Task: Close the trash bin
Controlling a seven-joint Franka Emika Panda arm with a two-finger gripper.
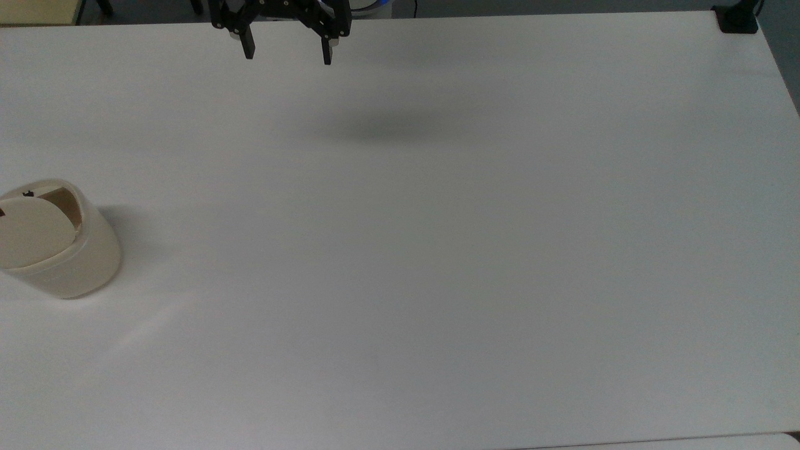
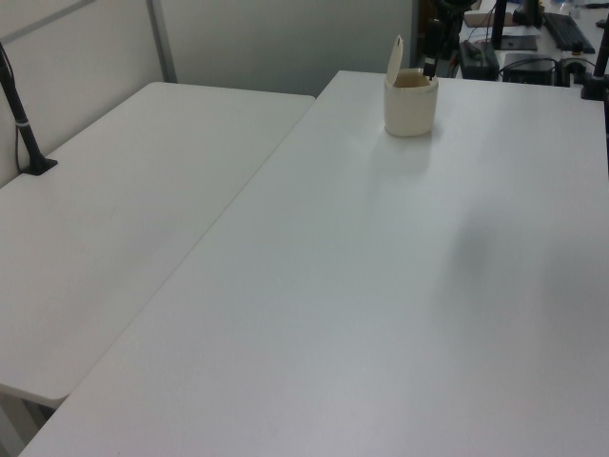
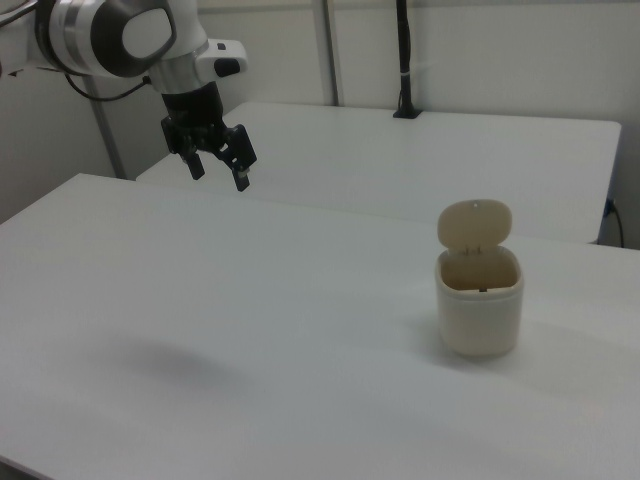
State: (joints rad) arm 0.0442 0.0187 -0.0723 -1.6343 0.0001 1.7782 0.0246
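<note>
Trash bin (image 1: 59,250) sits at the top view's left edge of the white table (image 1: 437,250), lid (image 3: 476,224) flipped up, mouth open. Gripper (image 1: 287,53) hangs high above the far table edge, well apart from bin; jaws spread, empty. No legible labels or writing.

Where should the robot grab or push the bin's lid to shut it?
Probably no grabbing. The bin has its lid standing upright, hinged at the back edge. The open gripper hangs far off above the table. It could come in behind the lid's free top edge and push it forward and down over the opening.
</note>
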